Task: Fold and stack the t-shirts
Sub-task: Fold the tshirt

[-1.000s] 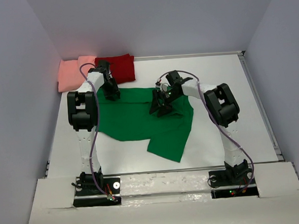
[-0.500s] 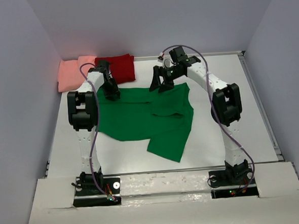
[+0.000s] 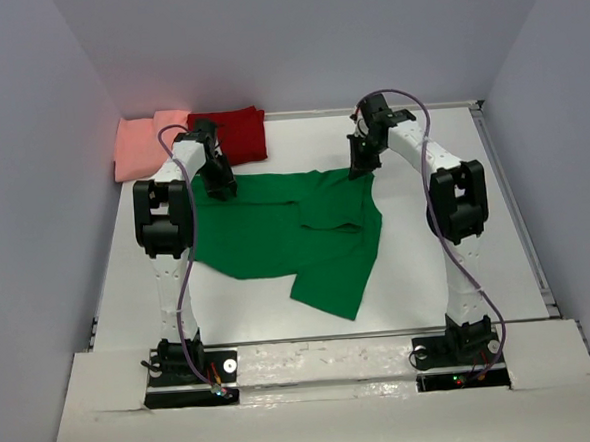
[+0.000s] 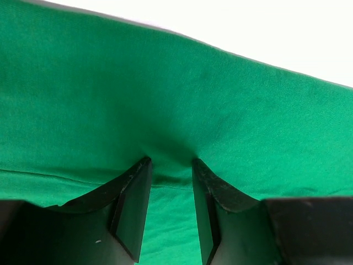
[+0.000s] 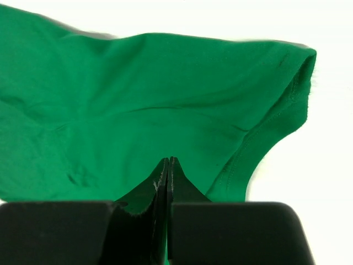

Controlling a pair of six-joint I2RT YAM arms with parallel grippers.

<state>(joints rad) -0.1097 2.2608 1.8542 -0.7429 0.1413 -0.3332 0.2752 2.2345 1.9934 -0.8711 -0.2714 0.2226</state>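
The bright green t-shirt (image 3: pixel 276 232) lies spread across the middle of the table. My left gripper (image 3: pixel 223 183) is at its far left corner. In the left wrist view the jaws (image 4: pixel 171 161) stand partly apart, their tips pressed into the green fabric (image 4: pixel 176 83), which puckers between them. My right gripper (image 3: pixel 359 169) is at the shirt's far right corner. In the right wrist view it (image 5: pixel 168 159) is shut, with its tips pinched into the green cloth (image 5: pixel 138 99) near a sleeve hem. A salmon-pink t-shirt (image 3: pixel 140 145) and a dark red t-shirt (image 3: pixel 238 132) lie folded at the far left.
Grey walls close in the white table (image 3: pixel 408 264) on the left, back and right. A raised rim (image 3: pixel 510 208) runs down the right side. Both arm bases stand at the near edge.
My right gripper travelled from the shirt's middle to its far right corner, and its jaws went from wide open to shut. The left arm stayed still.
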